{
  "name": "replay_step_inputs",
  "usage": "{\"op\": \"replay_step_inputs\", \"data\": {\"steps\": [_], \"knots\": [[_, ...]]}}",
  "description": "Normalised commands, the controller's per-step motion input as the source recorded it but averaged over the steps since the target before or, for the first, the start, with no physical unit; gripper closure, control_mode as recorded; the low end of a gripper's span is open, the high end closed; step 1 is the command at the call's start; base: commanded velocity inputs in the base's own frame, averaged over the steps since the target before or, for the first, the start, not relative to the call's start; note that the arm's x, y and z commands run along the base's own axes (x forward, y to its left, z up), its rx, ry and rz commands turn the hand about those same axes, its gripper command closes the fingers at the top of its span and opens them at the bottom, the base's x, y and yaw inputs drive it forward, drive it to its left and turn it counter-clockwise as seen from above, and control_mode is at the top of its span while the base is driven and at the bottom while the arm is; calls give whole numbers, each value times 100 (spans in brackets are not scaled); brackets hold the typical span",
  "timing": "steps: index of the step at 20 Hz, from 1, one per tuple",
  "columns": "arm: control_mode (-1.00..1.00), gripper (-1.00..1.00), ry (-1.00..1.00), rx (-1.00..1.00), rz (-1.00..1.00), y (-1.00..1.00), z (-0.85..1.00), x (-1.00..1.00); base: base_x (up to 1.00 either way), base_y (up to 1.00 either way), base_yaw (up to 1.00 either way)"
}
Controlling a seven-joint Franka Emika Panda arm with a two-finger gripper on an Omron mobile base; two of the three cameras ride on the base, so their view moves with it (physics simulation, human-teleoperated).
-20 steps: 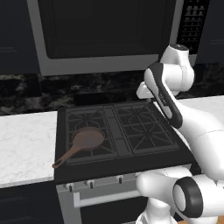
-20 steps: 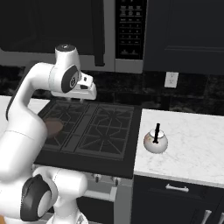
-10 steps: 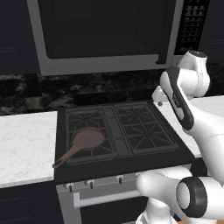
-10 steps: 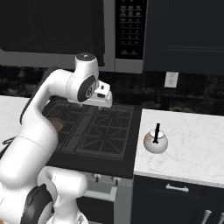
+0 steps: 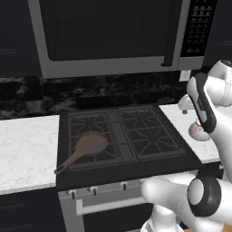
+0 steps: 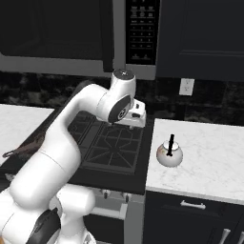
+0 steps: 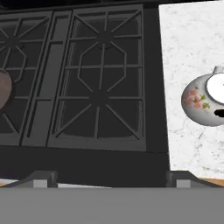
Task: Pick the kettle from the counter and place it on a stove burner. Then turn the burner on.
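The kettle (image 6: 169,154), small, round and white with pink flower marks and a black handle, stands upright on the counter (image 6: 209,138) just right of the stove. In the hand view the kettle (image 7: 204,103) is at the right edge, partly cut off. My gripper (image 6: 135,116) hangs over the right side of the stove, left of the kettle and apart from it. Its fingertips (image 7: 41,179) stand wide apart at the bottom of the hand view, so the gripper (image 7: 109,181) is open and holds nothing. A stove burner (image 7: 99,97) with a black grate lies straight below the hand.
A brown long-handled frying pan (image 5: 89,145) sits on the front left burner. A microwave (image 5: 108,31) hangs above the stove. Knobs (image 5: 93,190) line the stove's front. White counter (image 5: 27,145) also runs left of the stove, with a black wall panel behind.
The arm has swung right across the stove toward the kettle's side, and the jaws have opened wider. Kettle and pan have not moved.
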Motion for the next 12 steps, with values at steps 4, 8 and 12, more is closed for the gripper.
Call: {"op": "replay_step_inputs", "data": {"steps": [4,8,12], "knots": [[-100,-100,2,0,0,-100,-43,-1,0,0,0],[-100,-100,14,0,0,-94,-34,0,0,0,0],[-100,-100,12,-1,0,-87,-31,0,0,0,0]]}}
